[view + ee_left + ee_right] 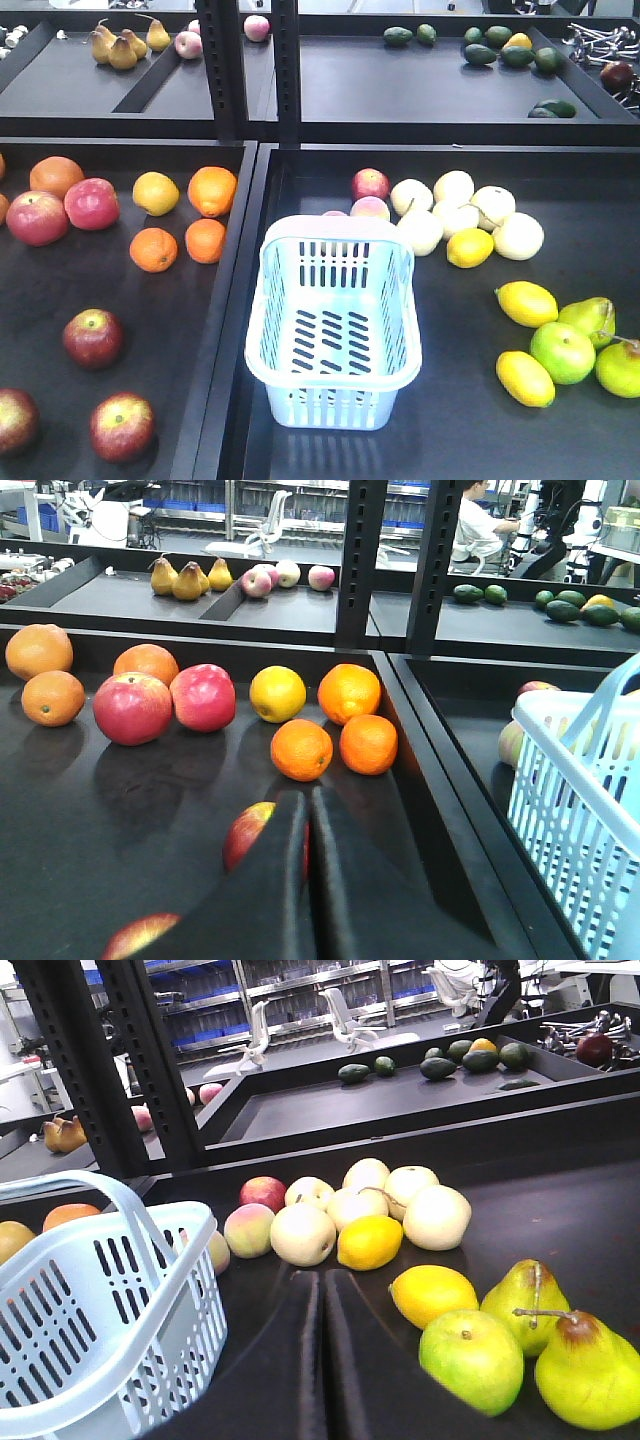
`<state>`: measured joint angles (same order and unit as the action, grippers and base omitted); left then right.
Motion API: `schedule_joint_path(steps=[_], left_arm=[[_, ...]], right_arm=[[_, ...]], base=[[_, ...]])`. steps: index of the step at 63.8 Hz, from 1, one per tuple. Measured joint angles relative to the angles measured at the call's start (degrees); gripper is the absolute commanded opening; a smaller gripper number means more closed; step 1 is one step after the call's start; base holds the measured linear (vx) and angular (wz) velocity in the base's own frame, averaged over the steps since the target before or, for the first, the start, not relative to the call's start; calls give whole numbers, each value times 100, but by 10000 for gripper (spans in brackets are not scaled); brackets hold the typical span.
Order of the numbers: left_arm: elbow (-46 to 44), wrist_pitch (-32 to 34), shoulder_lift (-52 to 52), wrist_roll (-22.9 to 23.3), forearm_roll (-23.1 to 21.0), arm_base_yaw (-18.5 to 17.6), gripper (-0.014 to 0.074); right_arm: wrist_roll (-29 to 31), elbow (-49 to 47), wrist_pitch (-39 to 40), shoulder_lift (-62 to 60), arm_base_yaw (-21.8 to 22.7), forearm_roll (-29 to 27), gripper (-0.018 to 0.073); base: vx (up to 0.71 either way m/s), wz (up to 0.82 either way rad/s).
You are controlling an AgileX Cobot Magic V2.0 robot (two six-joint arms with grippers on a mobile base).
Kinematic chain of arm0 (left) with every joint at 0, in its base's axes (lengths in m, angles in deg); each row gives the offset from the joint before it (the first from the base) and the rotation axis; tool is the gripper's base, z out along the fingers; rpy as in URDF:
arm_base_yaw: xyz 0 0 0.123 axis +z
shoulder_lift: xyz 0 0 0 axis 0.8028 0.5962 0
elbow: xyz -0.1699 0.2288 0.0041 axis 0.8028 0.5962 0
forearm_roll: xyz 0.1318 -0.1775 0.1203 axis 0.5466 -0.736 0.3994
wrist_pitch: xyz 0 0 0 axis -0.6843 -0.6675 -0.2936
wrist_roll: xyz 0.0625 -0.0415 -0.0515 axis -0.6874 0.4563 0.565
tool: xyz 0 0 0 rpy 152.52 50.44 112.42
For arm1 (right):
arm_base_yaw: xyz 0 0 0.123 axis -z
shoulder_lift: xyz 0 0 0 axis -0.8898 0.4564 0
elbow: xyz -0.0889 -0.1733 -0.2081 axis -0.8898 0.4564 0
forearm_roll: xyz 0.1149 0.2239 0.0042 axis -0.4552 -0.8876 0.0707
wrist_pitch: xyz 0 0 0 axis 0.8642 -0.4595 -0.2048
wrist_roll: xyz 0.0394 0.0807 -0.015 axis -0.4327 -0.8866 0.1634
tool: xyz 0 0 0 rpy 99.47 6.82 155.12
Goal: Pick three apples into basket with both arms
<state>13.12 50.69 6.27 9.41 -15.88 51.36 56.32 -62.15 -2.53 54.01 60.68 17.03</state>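
Observation:
Three dark red apples lie at the front of the left tray: one (92, 337) further back, one (122, 426) at the front, one (15, 420) at the left edge. The pale blue basket (335, 229) stands empty in the right tray, beside the divider. No arm shows in the front view. In the left wrist view my left gripper (308, 796) is shut with nothing in it, above the tray; an apple (248, 832) lies just behind its left finger and another (135, 935) lower left. My right gripper (322, 1278) is shut and empty, right of the basket (70, 1300).
Oranges (211, 190) and brighter pink-red apples (91, 203) fill the back of the left tray. Pale round fruit (455, 210), lemons (526, 303), green pears and a green apple (562, 352) lie right of the basket. A raised divider (245, 260) separates the trays; black posts (285, 70) stand behind.

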Motion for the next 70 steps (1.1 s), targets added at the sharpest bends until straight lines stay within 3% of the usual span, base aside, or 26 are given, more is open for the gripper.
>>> schedule_joint_path(steps=[70], left_arm=[[0,0,0,0,0,0,-6]], right_arm=[[0,0,0,0,0,0,-8]], base=[[4,-1]])
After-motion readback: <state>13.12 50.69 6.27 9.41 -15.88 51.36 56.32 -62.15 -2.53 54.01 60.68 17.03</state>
